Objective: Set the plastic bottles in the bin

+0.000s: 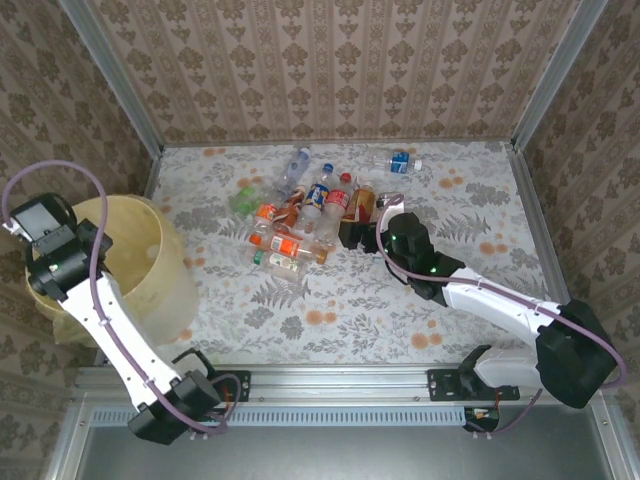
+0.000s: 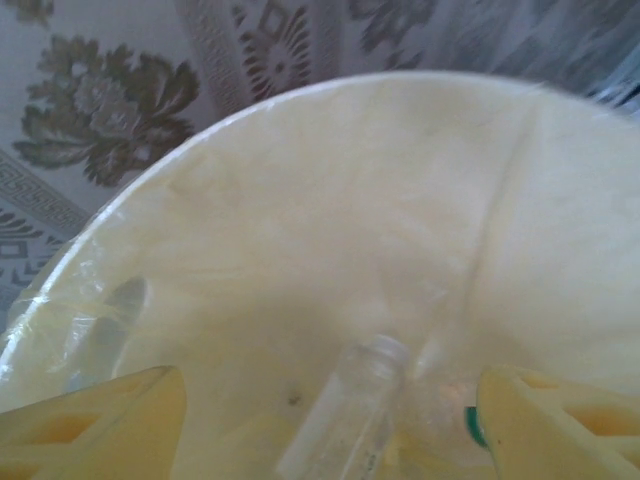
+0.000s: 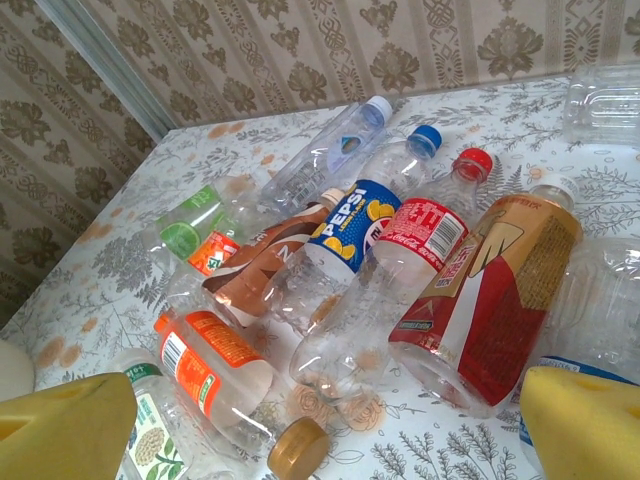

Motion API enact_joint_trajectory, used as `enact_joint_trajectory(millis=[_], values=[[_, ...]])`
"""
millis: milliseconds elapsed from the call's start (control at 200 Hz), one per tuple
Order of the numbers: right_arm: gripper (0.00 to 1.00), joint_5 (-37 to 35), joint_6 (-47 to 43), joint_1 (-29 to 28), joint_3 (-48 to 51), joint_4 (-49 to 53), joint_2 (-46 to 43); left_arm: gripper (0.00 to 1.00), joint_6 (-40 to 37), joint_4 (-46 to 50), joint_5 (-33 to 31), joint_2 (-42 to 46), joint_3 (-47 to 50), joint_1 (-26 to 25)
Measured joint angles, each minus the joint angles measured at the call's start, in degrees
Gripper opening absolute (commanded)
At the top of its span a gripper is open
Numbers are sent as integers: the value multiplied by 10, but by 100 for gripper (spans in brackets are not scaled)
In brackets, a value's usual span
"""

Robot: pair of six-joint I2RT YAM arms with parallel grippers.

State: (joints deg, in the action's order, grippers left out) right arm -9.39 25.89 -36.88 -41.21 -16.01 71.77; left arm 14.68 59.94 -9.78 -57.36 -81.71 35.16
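Observation:
The bin [image 1: 150,250], a wide pale yellow bucket, stands at the table's left edge. My left gripper [image 1: 50,245] hangs over it. In the left wrist view my left gripper [image 2: 330,430] is open above the bin's floor [image 2: 380,200], and a clear capless bottle [image 2: 350,420] lies loose between the spread fingers, touching neither. Several plastic bottles [image 1: 300,215] lie in a heap mid-table. My right gripper [image 1: 354,233] sits open at the heap's right side. In the right wrist view my right gripper [image 3: 325,440] faces a Pepsi bottle [image 3: 350,235], a red-labelled bottle [image 3: 415,250] and an orange-labelled bottle [image 3: 205,370].
One blue-labelled bottle [image 1: 400,160] lies apart near the back wall. A green cap [image 2: 470,425] shows inside the bin. Patterned walls and metal posts [image 1: 120,80] close the table on three sides. Bare tablecloth [image 1: 330,310] stretches in front of the heap.

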Motion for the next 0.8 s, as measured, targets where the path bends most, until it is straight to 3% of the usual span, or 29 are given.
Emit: enact_joint_trajectory(millis=[165,410,630,710,800], values=[[100,0,4,0,0,0,0,80,22,-4,-6,42,-36,-99],[100,0,13,0,5,0,-3,86,64,-31,-51,51,-75,-336],[100,-5,16,3,28,0,-26,94,76,-87,-161,-31,-76,-622],[100,-9,16,8,37,0,-40,96,74,-116,-186,-76,-75,-679],[100,-13,18,13,50,0,-59,99,72,-138,-205,-124,-75,-709]])
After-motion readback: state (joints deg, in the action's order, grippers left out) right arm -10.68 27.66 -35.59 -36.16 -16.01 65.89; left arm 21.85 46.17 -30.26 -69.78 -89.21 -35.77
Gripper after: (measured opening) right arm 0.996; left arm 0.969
